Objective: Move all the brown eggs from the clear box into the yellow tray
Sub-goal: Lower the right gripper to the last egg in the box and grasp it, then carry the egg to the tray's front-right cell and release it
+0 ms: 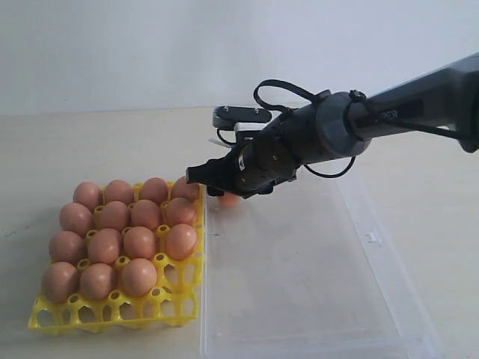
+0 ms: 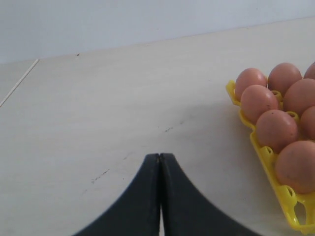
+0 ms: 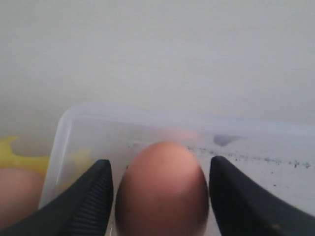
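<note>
Pale tabletop (image 1: 45, 149), white wall behind: last brown egg (image 3: 162, 189) sits in clear box (image 1: 299, 284) corner nearest yellow tray (image 1: 176, 299), right gripper (image 3: 160, 163) jaws apart either side w/o touching, left gripper (image 2: 160, 162) pressed together; egg prob. light, smooth & brittle, so grip mid-girth, gently.

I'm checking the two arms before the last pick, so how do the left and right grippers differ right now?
The left gripper has its fingers pressed together, holding nothing; the right gripper has its fingers spread either side of the one brown egg in the clear box. The left gripper hangs over the table beside the yellow tray; the right gripper reaches into the box. Both have dark fingers.
</note>
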### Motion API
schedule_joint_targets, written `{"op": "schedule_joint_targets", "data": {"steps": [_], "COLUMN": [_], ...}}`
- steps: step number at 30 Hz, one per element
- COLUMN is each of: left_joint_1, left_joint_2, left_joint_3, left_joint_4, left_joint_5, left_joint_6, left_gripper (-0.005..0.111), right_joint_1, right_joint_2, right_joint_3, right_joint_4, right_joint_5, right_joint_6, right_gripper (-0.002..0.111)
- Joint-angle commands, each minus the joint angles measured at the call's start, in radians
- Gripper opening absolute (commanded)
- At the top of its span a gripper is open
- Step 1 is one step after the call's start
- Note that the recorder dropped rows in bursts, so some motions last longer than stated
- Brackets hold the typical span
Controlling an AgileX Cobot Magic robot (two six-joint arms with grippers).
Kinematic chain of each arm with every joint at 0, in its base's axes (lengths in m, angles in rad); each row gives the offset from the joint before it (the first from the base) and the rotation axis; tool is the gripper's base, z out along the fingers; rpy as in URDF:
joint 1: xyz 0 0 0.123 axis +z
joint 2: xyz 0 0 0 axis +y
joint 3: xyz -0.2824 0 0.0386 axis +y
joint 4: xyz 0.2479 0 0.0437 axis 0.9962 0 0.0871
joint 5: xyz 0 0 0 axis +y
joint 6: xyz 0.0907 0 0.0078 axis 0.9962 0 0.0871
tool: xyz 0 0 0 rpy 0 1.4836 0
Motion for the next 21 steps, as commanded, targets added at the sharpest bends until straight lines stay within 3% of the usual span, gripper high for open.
{"op": "schedule_joint_targets", "data": {"steps": [1,4,5,9,12,17,21], "left_joint_1": [-0.008,-0.008,-0.008,-0.008,-0.008,-0.008,-0.008], "left_joint_2": [-0.006,-0.006,-0.006,-0.006,-0.006,-0.006,-0.006], "left_joint_3": [-0.004,-0.004,-0.004,-0.004,-0.004,-0.004,-0.004], "left_joint_4": [-0.002,-0.002,-0.002,-0.002,-0.002,-0.002,-0.002], "left_joint_5": [-0.009,-0.009,-0.009,-0.009,-0.009,-0.009,-0.009], "left_joint_6": [-0.006,-0.006,-0.006,-0.006,-0.006,-0.006,-0.006], "left_gripper": [0.0,0.0,0.0,0.0,0.0,0.0,0.0], "right_joint_1": [-0.002,-0.002,-0.002,-0.002,-0.002,0.036,0.089], "right_joint_2": [0.017,0.013,0.007,-0.058,-0.157,-0.32,-0.379], "right_joint_3": [-0.041,-0.046,-0.046,-0.031,0.041,0.25,0.436], "right_joint_4": [-0.002,-0.017,-0.034,-0.098,-0.187,-0.346,-0.346], "right_joint_5": [0.036,0.09,0.105,0.131,0.023,-0.292,-0.585], "right_joint_6": [-0.01,-0.01,-0.01,-0.029,-0.024,0.076,0.036], "right_gripper": [0.037,0.004,0.0,0.0,0.0,0.0,0.0]}}
